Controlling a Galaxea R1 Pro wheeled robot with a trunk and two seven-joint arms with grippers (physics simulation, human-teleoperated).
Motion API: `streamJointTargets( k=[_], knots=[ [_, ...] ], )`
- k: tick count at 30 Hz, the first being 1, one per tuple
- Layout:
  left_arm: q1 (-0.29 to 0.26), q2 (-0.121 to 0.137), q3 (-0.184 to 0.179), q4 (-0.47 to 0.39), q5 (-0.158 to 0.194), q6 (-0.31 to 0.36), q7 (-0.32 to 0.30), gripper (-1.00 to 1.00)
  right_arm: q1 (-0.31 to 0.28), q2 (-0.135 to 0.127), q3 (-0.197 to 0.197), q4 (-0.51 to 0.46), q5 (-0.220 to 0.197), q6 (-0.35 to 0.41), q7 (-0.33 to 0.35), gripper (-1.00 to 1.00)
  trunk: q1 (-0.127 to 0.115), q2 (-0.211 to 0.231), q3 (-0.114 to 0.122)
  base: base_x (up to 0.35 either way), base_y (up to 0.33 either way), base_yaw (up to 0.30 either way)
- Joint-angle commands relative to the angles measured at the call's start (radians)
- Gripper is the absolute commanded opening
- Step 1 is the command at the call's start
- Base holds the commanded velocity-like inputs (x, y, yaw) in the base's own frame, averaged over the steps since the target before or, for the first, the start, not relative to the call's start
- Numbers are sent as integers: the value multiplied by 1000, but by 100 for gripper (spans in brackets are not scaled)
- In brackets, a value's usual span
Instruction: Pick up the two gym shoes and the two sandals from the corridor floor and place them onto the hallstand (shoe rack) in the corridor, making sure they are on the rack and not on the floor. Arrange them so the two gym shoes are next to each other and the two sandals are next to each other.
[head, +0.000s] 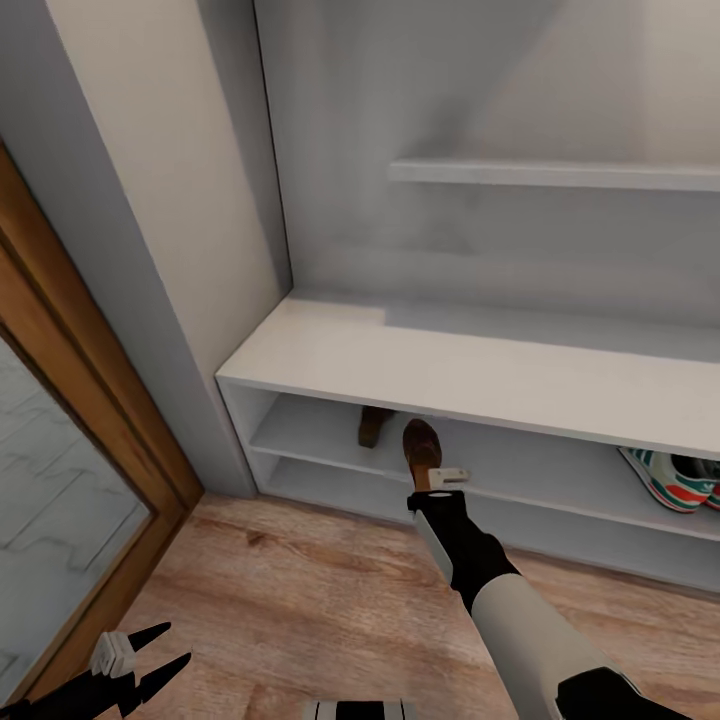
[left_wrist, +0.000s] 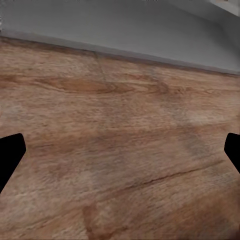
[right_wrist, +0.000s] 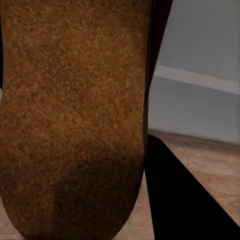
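My right gripper is shut on a brown sandal and holds it at the front of the hallstand, level with its upper open shelf. The sandal's tan sole is close up in the right wrist view, with a black finger beside it. A second sandal rests on that shelf just left of the held one. The gym shoes, white with green stripes and red accents, lie on the same shelf at the right edge. My left gripper hangs open and empty over the corridor floor.
A grey wall shelf juts out above the bench top. A wood-framed door and a grey wall post stand left of the hallstand. Plank floor runs along the front of the unit.
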Motion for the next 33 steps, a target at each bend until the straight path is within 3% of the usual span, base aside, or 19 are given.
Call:
streamJointTargets(
  k=[1, 8, 33],
  knots=[
    [-1, 0, 4, 0, -3, -5, -4, 100, -1, 0, 3, -1, -12, 2, -11, -100, 0, 0, -1, 281, 0, 0],
    [-1, 0, 3, 0, -3, -6, -1, 100, -1, 0, 3, -1, -13, 2, -11, -100, 0, 0, -1, 294, 0, 0],
    [-1, -3, 3, 0, -3, -3, 6, 100, -1, 0, 3, -5, -14, 0, -9, -100, 0, 0, -1, 139, 0, 0]
  ],
)
